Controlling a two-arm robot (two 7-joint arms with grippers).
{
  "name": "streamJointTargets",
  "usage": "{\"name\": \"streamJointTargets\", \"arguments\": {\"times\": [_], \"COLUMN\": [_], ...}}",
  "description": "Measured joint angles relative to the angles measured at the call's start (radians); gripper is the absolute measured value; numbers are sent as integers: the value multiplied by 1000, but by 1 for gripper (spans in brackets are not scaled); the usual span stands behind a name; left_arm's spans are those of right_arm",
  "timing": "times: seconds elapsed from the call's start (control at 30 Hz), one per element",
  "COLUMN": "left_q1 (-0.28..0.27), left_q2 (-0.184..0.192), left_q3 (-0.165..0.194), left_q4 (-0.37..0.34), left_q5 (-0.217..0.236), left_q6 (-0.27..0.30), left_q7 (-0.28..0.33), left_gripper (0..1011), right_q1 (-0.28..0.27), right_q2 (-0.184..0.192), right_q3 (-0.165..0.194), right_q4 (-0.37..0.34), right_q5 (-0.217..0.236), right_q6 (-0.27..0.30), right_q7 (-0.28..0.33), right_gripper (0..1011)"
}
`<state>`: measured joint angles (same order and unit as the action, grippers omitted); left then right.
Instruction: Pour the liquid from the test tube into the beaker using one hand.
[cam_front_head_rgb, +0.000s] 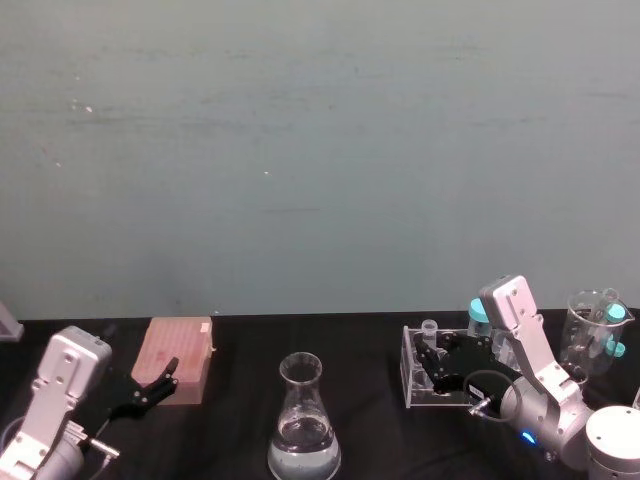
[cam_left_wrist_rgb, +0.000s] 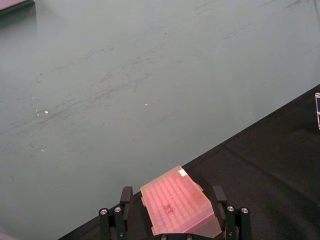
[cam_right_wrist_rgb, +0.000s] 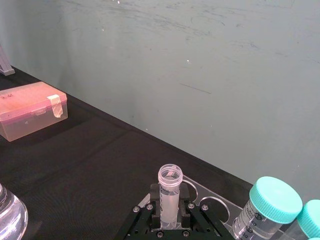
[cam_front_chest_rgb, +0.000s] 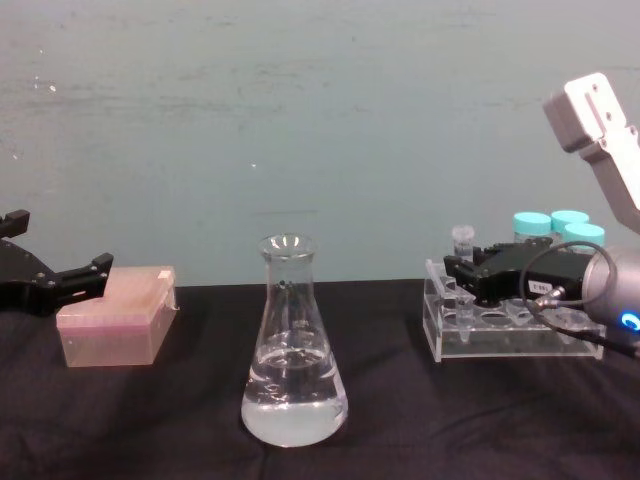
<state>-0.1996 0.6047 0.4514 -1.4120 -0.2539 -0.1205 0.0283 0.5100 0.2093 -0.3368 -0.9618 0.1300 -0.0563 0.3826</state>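
While the tube (cam_front_head_rgb: 430, 328) stands upright in the clear rack (cam_front_head_rgb: 412, 388) at the right side of the black table (cam_front_head_rgb: 370, 440), the head view shows the right claw (cam_front_head_rgb: 431, 360) reaching to it. The flask (cam_front_head_rgb: 303, 415) stands well apart to the left, near the middle, with some clear water in its wide base. The left claw (cam_front_head_rgb: 158, 385) hangs at the far left, just beside a pink box (cam_front_head_rgb: 180, 352), and looks idle. From the left wrist view, this claw is spread wide, and the pink box lies beyond it, seen between its two fingers. From the right wrist view, the right claw is closed narrow on the tube: the black fingers (cam_right_wrist_rgb: 186, 207) press on both of its sides, below its open rim, and the teal-capped tubes (cam_right_wrist_rgb: 272, 200) stand near in the same rack. I cannot tell whether there is liquid inside the tube. From the chest view, the tube's rim rises above the claw and its tip sits inside the rack, at the end nearest the flask. I judge that the step in hand is the grasp, and the lift is not yet begun. The next move calls for raising the tube straight up out of its hole, carrying it left over the flask's narrow neck, and tilting it with care so the small amount falls inside.
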Motion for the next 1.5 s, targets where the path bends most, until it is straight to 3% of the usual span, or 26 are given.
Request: {"name": "streamJointTargets", "arguments": {"times": [0.43,1.5], "left_q1": [0,0], "left_q2": [0,0], "left_q3": [0,0], "left_q4": [0,0], "left_q5": [0,0], "left_q6": [0,0], "left_q7": [0,0], "left_gripper": [1000,1000], "right_q1": [-2,-21], "right_q2": [2,42], "right_q3": [1,31], "right_q4": [-9,-143], "right_q5": [0,66], "right_q6": [3,36], "right_q7": [0,20], "right_gripper": [209,209]}}
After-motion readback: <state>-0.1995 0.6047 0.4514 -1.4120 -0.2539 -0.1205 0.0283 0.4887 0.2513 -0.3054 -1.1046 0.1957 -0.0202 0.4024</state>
